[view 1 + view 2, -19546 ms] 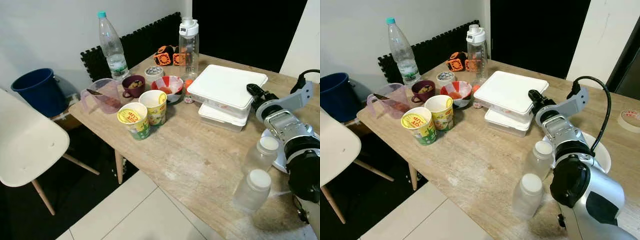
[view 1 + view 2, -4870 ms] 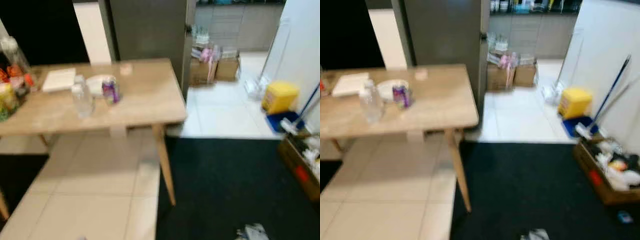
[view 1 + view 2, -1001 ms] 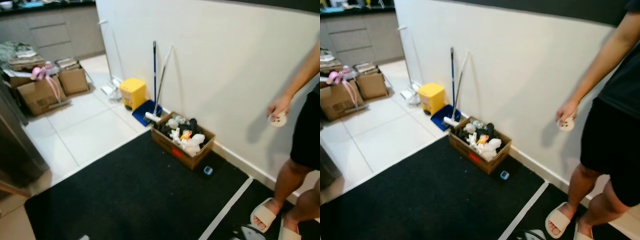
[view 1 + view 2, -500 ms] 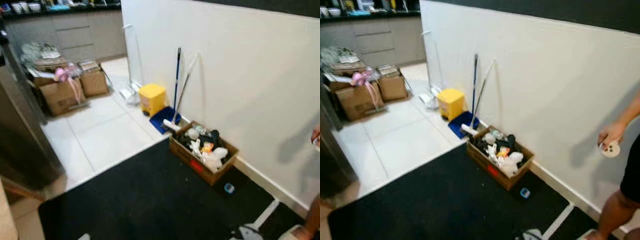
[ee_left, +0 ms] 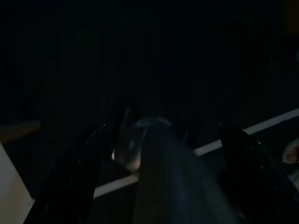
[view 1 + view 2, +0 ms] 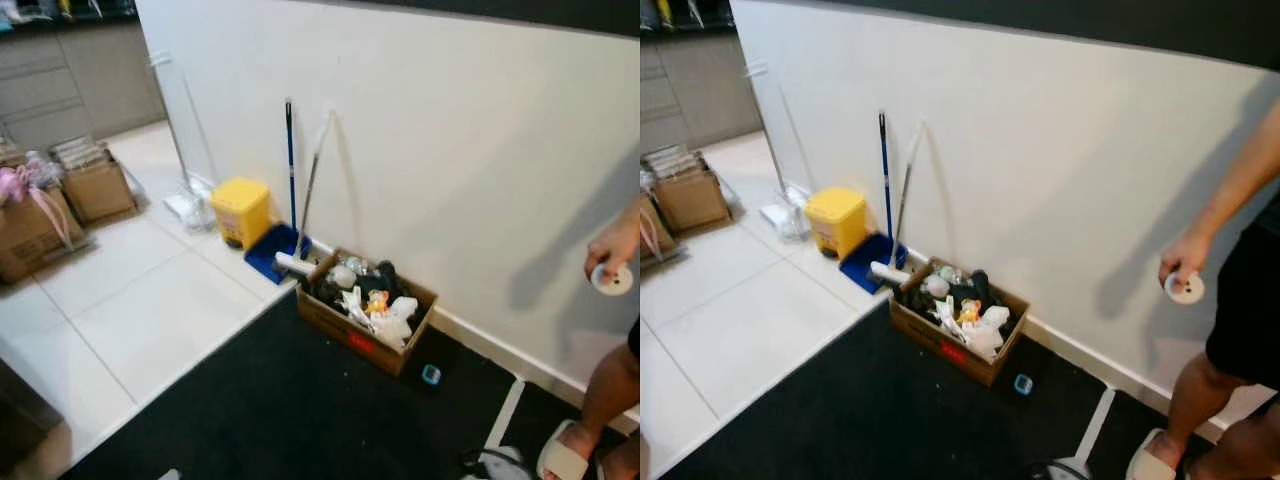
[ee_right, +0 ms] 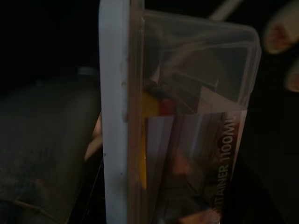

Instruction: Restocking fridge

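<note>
The right claw is carrying a lidded plastic container (image 7: pixel 177 126), clamped on edge close before its wrist camera. Whether the left claw (image 5: pixel 159 154) is wide or narrow I cannot tell; its view is too dark. The head is facing a wall, a cardboard box (image 6: pixel 365 315) of clutter and a person (image 6: pixel 1230 330) standing near. Walking on risks bumping either, and jolts could be loosening the tilted container.

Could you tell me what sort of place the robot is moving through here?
Probably a home's kitchen-side utility corner: a yellow bin, a broom leaning on the white wall, a cardboard box of clutter, and kitchen cabinets beyond the tiled floor.
</note>
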Controlling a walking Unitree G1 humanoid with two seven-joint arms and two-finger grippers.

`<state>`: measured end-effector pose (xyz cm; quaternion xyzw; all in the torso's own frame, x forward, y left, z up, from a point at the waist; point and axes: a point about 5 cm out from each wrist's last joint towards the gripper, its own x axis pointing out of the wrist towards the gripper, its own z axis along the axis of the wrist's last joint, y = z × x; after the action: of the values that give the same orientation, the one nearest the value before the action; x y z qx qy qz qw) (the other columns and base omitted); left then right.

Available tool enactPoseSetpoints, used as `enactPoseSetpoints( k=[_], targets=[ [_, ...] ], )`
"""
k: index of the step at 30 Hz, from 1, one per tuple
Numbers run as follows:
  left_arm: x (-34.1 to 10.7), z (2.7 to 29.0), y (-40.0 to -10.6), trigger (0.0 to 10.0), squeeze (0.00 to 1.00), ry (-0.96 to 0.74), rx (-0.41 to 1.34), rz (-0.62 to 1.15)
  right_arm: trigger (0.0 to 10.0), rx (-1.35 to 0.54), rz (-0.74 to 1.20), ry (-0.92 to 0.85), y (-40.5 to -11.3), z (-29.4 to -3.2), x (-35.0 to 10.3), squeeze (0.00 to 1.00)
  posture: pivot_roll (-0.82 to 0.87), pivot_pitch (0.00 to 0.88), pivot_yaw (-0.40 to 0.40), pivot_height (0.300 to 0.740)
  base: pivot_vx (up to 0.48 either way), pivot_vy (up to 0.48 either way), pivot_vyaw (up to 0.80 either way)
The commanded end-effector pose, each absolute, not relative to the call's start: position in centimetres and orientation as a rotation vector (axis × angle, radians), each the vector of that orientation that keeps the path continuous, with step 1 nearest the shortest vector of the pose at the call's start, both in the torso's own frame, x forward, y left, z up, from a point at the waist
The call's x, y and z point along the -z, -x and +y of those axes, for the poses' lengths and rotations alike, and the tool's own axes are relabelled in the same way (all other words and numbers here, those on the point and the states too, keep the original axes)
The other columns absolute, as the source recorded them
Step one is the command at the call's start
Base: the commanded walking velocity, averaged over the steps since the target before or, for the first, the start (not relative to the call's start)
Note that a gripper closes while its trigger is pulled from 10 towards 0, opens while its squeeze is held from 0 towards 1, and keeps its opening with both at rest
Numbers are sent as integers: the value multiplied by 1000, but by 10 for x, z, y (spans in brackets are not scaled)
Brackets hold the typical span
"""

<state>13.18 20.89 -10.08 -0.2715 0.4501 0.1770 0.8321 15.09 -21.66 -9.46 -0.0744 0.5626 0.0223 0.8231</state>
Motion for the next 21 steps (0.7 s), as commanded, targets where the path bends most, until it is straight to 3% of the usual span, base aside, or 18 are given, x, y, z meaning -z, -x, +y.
enactPoseSetpoints(
  k=[1, 21],
  targets=[
    [102, 209, -130, 10000, 0, 565, -371, 966, 10000, -36, 1175, 197, -156, -226, 91, 0, -62, 0, 20, 740, 296, 0, 0],
    [102, 208, -128, 10000, 0, 570, -370, 973, 10000, -56, 1170, 204, -157, -222, 91, 0, -66, 0, 19, 740, 299, 0, 0]
  ],
)
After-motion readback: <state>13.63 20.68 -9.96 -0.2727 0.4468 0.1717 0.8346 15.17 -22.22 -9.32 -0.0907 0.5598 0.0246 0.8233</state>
